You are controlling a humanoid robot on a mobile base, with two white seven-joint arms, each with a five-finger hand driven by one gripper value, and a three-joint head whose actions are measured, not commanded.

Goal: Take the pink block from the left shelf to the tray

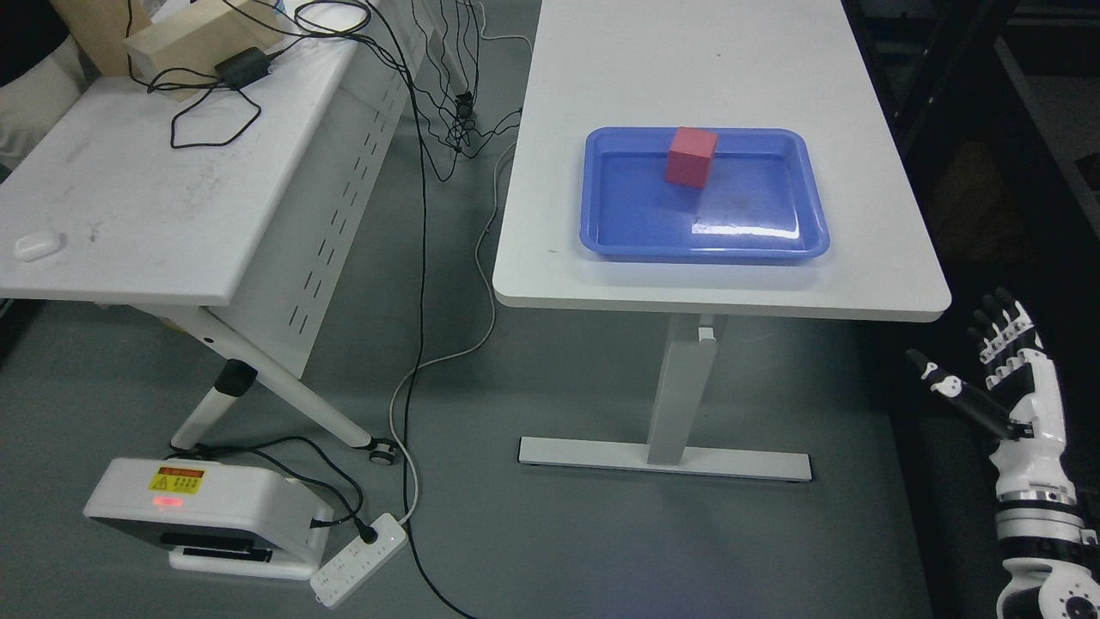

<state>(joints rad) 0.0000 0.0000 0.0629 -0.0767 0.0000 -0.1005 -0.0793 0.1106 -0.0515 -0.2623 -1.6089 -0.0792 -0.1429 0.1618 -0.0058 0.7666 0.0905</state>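
A pink block (690, 156) sits inside the blue tray (619, 245), near its far rim, on the white table (730, 292) at the centre right. My right hand (988, 361) hangs low at the lower right, below and beside the table's right front corner. Its fingers are spread and it holds nothing. It is well apart from the tray and the block. My left arm is out of view.
A second white table (129, 215) stands at the left with a small white case (37, 245), a black adapter (241, 64) and cables. On the floor lie a white device (206, 516), a power strip (357, 559) and trailing cables (421, 344).
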